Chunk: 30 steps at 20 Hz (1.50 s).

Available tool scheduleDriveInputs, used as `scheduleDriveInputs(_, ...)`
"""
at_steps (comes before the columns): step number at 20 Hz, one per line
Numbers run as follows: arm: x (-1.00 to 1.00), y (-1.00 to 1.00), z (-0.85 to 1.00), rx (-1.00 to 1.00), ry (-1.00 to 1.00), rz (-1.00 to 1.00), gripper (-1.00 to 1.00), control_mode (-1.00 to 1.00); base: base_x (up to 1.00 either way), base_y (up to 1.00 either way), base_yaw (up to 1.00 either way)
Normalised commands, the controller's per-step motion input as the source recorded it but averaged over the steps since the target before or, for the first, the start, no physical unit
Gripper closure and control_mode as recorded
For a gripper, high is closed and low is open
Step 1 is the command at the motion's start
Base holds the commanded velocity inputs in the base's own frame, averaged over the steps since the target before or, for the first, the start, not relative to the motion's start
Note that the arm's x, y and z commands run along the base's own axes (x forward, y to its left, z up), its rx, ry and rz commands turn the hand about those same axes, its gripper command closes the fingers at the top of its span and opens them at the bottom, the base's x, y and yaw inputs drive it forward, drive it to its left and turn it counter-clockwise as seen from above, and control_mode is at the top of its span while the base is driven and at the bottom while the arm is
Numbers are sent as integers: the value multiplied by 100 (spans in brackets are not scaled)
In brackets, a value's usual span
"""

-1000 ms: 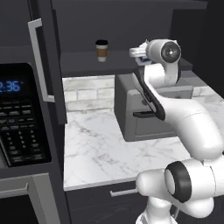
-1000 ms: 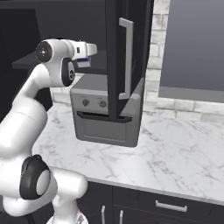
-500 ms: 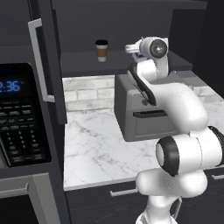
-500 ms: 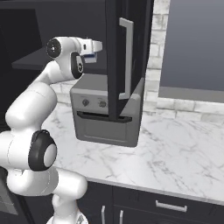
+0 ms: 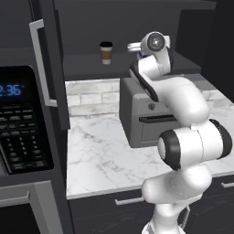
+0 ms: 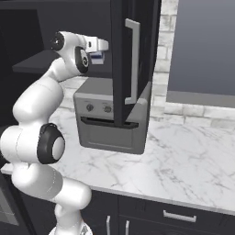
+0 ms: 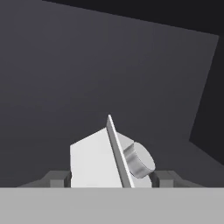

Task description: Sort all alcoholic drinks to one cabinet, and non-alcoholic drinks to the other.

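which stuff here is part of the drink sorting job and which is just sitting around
Part of the job:
- coffee cup on the cabinet shelf
- milk carton between the end effector fingers
- cabinet door

Just there:
- toaster oven
- microwave
- marble counter

We can read one thing only: blue glowing digits on the display of the black microwave oven (image 5: 23,123) at the left of the left base view. They end in "36", after what looks like a 2 cut by the frame edge. The keypad below bears pale markings too small for us to read.
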Motion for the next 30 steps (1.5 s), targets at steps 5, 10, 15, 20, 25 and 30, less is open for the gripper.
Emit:
scheduleDriveInputs(5,0,0,-39,0,15,-3,100,-100,0,0,0)
scheduleDriveInputs(10,8,0,-42,0,9,-1,100,-100,0,0,0)
scheduleDriveInputs(15,27,0,-22,0,0,-1,-100,-100,0,0,0)
scheduleDriveInputs(20,21,0,-1,0,-3,0,-100,-100,0,0,0)
scheduleDriveInputs(25,2,2,-2,0,-9,0,-100,-100,0,0,0)
scheduleDriveInputs(30,-29,5,0,0,-12,0,-100,-100,0,0,0)
